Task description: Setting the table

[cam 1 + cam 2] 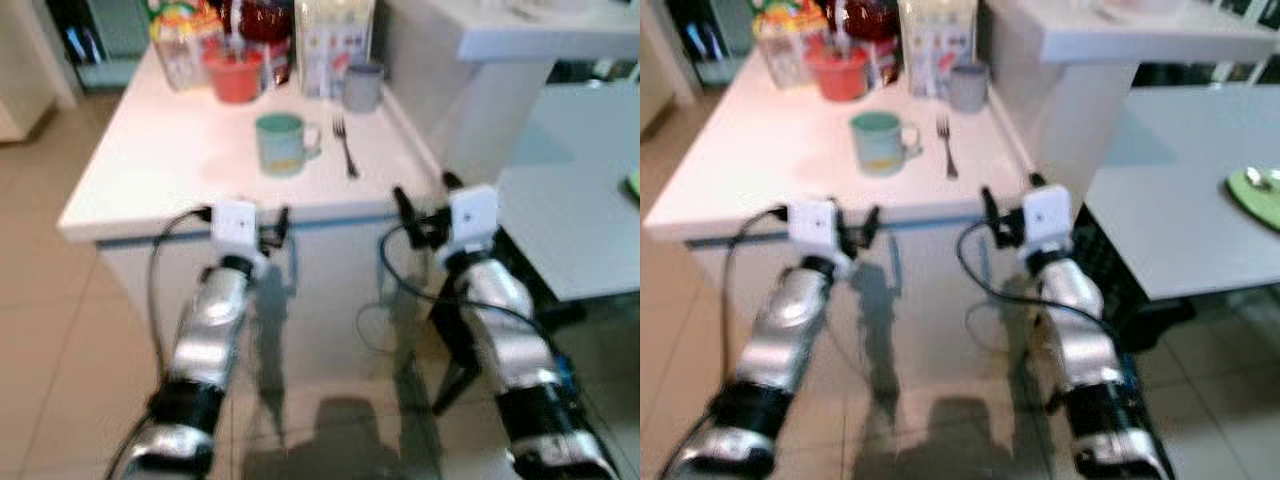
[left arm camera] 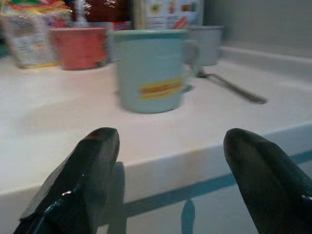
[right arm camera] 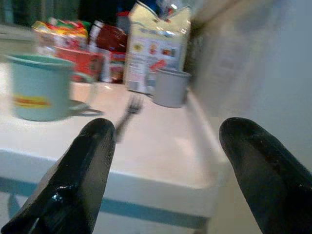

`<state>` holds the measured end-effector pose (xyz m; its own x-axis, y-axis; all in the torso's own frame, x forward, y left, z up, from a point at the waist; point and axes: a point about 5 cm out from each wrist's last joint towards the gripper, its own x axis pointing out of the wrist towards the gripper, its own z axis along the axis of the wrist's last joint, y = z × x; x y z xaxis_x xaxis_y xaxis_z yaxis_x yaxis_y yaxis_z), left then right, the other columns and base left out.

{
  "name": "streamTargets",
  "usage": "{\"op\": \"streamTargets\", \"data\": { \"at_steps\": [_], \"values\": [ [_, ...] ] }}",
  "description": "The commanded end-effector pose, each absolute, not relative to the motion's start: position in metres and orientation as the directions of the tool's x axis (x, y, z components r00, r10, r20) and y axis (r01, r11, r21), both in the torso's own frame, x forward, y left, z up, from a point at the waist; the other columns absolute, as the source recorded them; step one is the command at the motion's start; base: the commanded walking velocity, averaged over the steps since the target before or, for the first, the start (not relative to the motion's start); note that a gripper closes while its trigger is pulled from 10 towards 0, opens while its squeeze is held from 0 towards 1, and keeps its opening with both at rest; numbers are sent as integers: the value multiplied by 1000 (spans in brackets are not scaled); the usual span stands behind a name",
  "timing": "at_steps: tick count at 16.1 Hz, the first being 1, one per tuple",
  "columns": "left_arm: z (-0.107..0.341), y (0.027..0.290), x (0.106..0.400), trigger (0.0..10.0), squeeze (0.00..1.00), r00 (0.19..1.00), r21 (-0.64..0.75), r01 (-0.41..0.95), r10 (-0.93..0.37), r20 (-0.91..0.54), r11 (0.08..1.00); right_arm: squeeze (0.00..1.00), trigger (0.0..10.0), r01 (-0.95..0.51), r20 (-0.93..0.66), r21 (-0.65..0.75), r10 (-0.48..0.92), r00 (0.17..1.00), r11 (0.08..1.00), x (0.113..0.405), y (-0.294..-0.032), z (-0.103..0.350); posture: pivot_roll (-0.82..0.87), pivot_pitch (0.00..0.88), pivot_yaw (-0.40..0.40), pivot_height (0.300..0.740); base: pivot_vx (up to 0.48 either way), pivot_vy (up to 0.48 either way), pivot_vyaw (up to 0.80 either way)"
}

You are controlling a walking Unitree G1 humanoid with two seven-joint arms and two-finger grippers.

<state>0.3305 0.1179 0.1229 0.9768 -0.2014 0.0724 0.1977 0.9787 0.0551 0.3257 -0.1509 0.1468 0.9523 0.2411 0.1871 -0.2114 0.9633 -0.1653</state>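
Note:
A teal mug (image 1: 283,143) with a yellow-and-red label stands on the white counter (image 1: 150,170). A metal fork (image 1: 345,148) lies just to its right. Both grippers hover in front of the counter's front edge, at about its height. My left gripper (image 2: 170,161) is open and faces the mug (image 2: 151,68). My right gripper (image 3: 168,156) is open too, looking past the fork (image 3: 127,111) toward a grey cup (image 3: 169,87). Neither gripper holds anything.
At the counter's back stand a red cup (image 1: 235,75), a carton (image 1: 335,40) and snack packets (image 1: 180,35). A raised white ledge (image 1: 540,35) borders the counter on the right. Beyond it is a pale dining table (image 1: 1180,210) with a green plate (image 1: 1255,195).

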Motion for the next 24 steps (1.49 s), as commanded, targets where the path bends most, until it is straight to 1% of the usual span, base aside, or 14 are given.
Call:
{"op": "streamTargets", "data": {
  "at_steps": [1, 5, 7, 9, 11, 13, 16, 18, 19, 22, 24],
  "values": [
    [129, 124, 333, 10000, 0, 978, 76, 181, -188, 92, 981, 0, 10000, -215, 191, -164, 245, 951, 963, 326, -148, 149, -12, 0, -21, 740, 442, 0, 0],
    [131, 123, 333, 10000, 0, 976, 74, 187, -193, 99, 980, 0, 10000, -219, 188, -164, 249, 950, 962, 326, -147, 148, -9, 0, -21, 740, 451, 0, 0],
    [131, 123, 333, 10000, 0, 976, 82, 186, -194, 95, 979, 0, 10000, -221, 187, -163, 250, 950, 962, 326, -147, 148, -8, 0, -21, 740, 392, 278, 0],
    [131, 123, 333, 10000, 0, 975, 86, 188, -196, 101, 978, 0, 10000, -226, 183, -155, 253, 950, 962, 327, -146, 148, -9, 0, -19, 740, 349, 0, 0],
    [132, 122, 334, 10000, 0, 975, 88, 188, -197, 101, 978, 0, 10000, -230, 172, -129, 250, 953, 965, 329, -145, 148, -7, 0, -20, 740, 0, 0, 0],
    [133, 123, 334, 10000, 0, 975, 101, 187, -197, 105, 977, 0, 10000, -229, 115, -57, 234, 965, 972, 337, -137, 153, -4, 0, -19, 740, 0, 0, 0],
    [134, 124, 334, 10000, 0, 974, 106, 188, -200, 107, 976, 0, 10000, -243, 105, -17, 244, 964, 970, 345, -130, 161, 0, 0, -18, 740, 0, 0, 0],
    [135, 124, 334, 10000, 0, 974, 108, 189, -200, 109, 976, 0, 10000, -235, 78, 14, 233, 969, 972, 348, -130, 156, 7, 0, -19, 740, 0, 0, 0],
    [137, 124, 334, 10000, 0, 973, 112, 188, -201, 113, 976, 0, 10000, -230, 36, 52, 228, 973, 972, 352, -128, 150, 9, 0, -17, 740, 0, 0, 0],
    [138, 125, 335, 10000, 0, 973, 117, 188, -201, 114, 975, 0, 10000, -234, 16, 66, 233, 972, 970, 354, -122, 147, 11, 0, -15, 740, 0, 0, 0],
    [138, 124, 336, 10000, 0, 973, 123, 189, -203, 111, 974, 0, 10000, -247, 9, 80, 247, 969, 966, 356, -113, 147, 9, 0, -9, 740, 0, 0, 0]
  ]
}}
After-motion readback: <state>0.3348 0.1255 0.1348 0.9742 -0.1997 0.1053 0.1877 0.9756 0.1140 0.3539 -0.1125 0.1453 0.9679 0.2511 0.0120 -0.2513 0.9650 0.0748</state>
